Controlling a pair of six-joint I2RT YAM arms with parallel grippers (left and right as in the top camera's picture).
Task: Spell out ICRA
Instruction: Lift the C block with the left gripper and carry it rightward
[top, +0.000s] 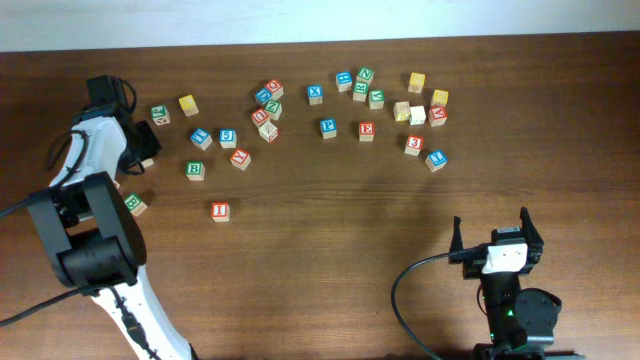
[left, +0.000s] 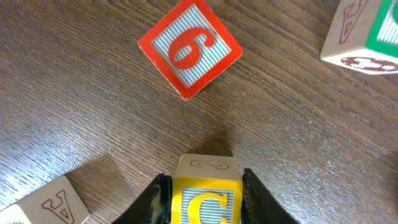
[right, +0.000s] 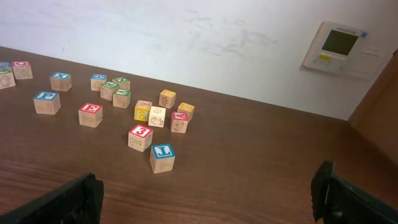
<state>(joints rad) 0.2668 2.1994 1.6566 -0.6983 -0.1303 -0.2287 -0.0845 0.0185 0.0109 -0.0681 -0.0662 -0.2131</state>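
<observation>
**L end effector (left: 205, 214) clamped on C block (left: 206, 186)**

Jaws pinch its side faces at far left of worktop (left: 74, 93). Yellow C on a striped, yellow-edged face. Small wooden cube: prob. light, stiff, smooth, so flat opposite sides give the best hold. Red 6 block (left: 189, 48) lies just beyond. R end effector (top: 491, 222) spread apart.

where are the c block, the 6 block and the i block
c block (left: 208, 202): left wrist view, yellow letter face
6 block (left: 189, 48): left wrist view, middle of red-edged top face
i block (top: 220, 211): overhead view, top face
</observation>
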